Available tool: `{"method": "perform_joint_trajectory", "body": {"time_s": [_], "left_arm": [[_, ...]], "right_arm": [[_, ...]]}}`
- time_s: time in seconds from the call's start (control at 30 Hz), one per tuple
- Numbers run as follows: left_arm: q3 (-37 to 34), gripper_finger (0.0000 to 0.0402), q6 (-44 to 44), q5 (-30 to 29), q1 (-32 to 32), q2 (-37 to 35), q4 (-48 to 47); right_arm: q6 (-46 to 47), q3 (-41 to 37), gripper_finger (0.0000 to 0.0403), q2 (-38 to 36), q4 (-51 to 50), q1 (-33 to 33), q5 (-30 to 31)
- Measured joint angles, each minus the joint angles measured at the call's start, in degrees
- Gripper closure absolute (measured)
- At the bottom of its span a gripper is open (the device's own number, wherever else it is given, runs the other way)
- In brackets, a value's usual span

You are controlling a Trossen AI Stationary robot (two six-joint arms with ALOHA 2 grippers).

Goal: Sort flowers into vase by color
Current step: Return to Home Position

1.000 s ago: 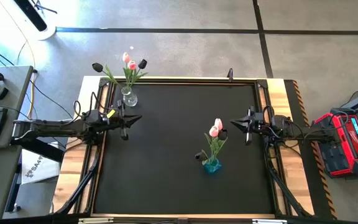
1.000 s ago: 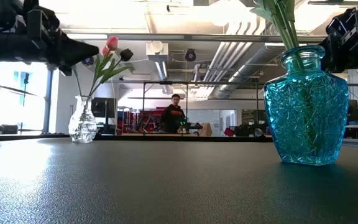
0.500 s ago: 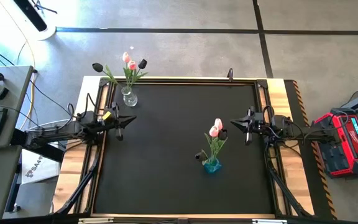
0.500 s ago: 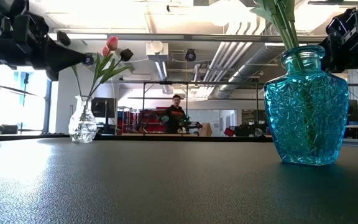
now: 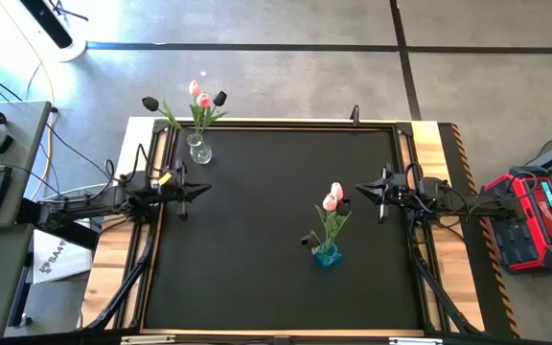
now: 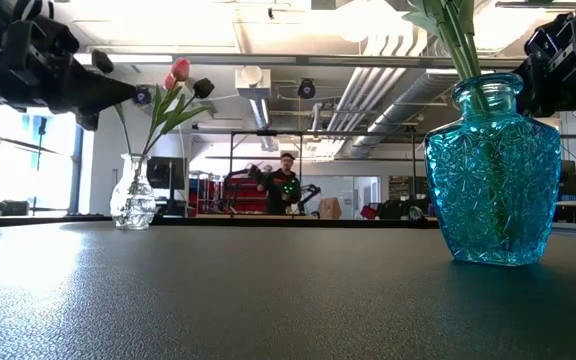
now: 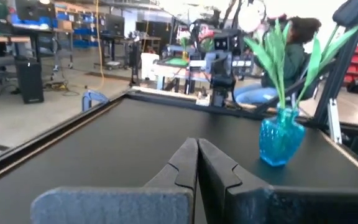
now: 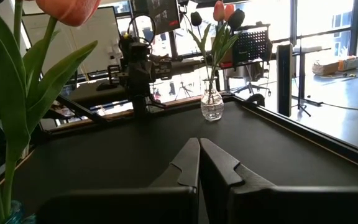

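While every stem stands in a vase, you have mixed colours: pink and dark tulips (image 5: 333,199) on green leafy stems in blue vase (image 5: 326,255); second bunch (image 5: 199,99), same mix, in clear vase (image 5: 198,151), well left of it and farther back. Low view crops blue vase's heads. Left gripper (image 5: 203,189), well left of it, clenched empty; right gripper (image 5: 357,192), near its right, likewise.

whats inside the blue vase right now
The blue vase holds green stems; from above, pink heads and a dark head show on them. The patterned glass hides the stem ends, so the count is unclear.
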Motion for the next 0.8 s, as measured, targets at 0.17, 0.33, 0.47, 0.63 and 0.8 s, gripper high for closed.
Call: {"method": "perform_joint_trajectory", "body": {"time_s": [0.17, 0.33, 0.47, 0.63, 0.8], "left_arm": [[0.0, 0.0401, -0.6, 0.0, 0.0, 1.1, -0.3], [0.0, 0.0401, -1.0, 0.0, 0.0, 1.5, -0.4], [0.0, 0.0402, -1.0, 0.0, 0.0, 1.5, -0.4], [0.0, 0.0402, -1.0, 0.0, 0.0, 1.5, -0.4], [0.0, 0.0401, -1.0, 0.0, 0.0, 1.5, -0.4]], "right_arm": [[0.0, 0.0, 0.0402, 0.0, 0.0, 0.0, 0.0], [0.0, 0.0, 0.0402, 0.0, 0.0, 0.0, 0.0], [0.0, 0.0, 0.0402, 0.0, 0.0, 0.0, 0.0], [0.0, 0.0, 0.0402, 0.0, 0.0, 0.0, 0.0], [0.0, 0.0, 0.0402, 0.0, 0.0, 0.0, 0.0]]}}
